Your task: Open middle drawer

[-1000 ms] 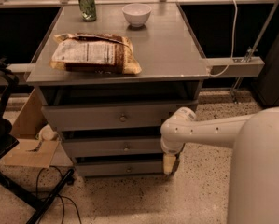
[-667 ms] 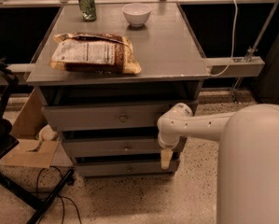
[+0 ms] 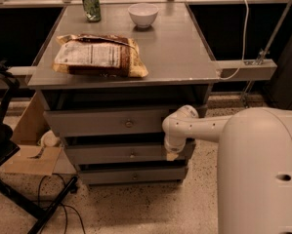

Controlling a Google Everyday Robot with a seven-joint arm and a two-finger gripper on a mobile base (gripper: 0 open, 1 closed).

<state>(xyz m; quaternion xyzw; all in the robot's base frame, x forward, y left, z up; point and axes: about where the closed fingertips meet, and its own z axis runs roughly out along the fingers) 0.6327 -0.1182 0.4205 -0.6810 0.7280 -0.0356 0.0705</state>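
- The lower right is taken up by the robot's white body (image 3: 260,179). Its arm (image 3: 204,128) is stretched left to the front of the cabinet.
- The speckled floor (image 3: 150,208) in front of the drawers is seen as open room. A black stand (image 3: 18,199) and some cables are parked at the lower left.
- A grey cabinet (image 3: 194,57) is set mid-frame, flat top up, with three drawers stacked on the side facing the camera.
- A grey rail (image 3: 248,69) is stuck out from the top's right edge, with a white cable (image 3: 243,28) looped over it.
- The taller-fronted top drawer (image 3: 87,123) is found right under the top.
- The middle drawer (image 3: 96,154) is sandwiched between that one and the bottom drawer (image 3: 106,175). Its long axis runs left-right and its slim front is pointed at the camera, with a dark gap above it.
- A snack bag (image 3: 99,57) is laid flat near the top's front-left edge.
- A cardboard box (image 3: 31,155) is left on the floor just beside the cabinet's left side.
- A white bowl (image 3: 143,14) and a green can (image 3: 91,5) are set at the back of the top, a bit apart.
- The gripper (image 3: 172,155) is hung pointing down at the right end of the middle drawer's front. Whether it's spread or closed up can't be told.
- The drawer's small round knob (image 3: 132,154) is seen at the centre of the panel, clear to the left of the gripper.
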